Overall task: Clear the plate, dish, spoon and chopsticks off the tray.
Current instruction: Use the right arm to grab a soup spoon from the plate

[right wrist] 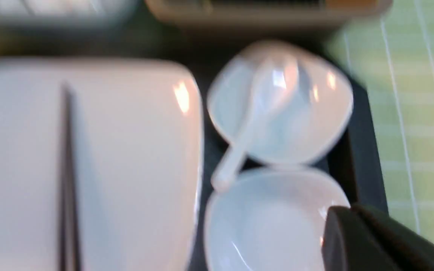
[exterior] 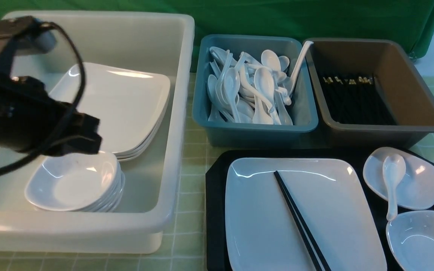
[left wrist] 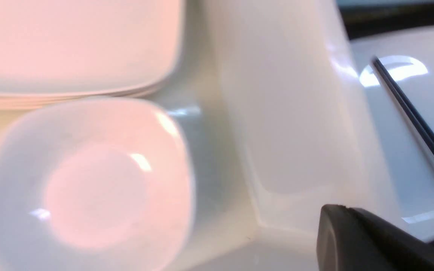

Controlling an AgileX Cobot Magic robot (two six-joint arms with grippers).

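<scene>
The black tray [exterior: 215,195] at the front right holds the large white plate [exterior: 262,210] with the black chopsticks [exterior: 300,222] lying across it. The white spoon [exterior: 392,180] rests in a small dish [exterior: 416,184]; a second dish [exterior: 424,241] sits nearer. My left gripper [exterior: 90,137] hovers above a stack of dishes [exterior: 74,180] in the white tub, shut and empty [left wrist: 333,210]. My right gripper [right wrist: 339,210] is out of the front view; it hangs shut and empty over the near dish [right wrist: 269,218], with the spoon [right wrist: 254,116], plate [right wrist: 126,150] and chopsticks [right wrist: 66,169] beyond.
The big white tub [exterior: 179,113] at the left also holds stacked plates [exterior: 126,105]. A teal tub [exterior: 254,130] full of spoons and a brown-grey tub [exterior: 416,113] with chopsticks stand behind the tray. A green checked cloth covers the table.
</scene>
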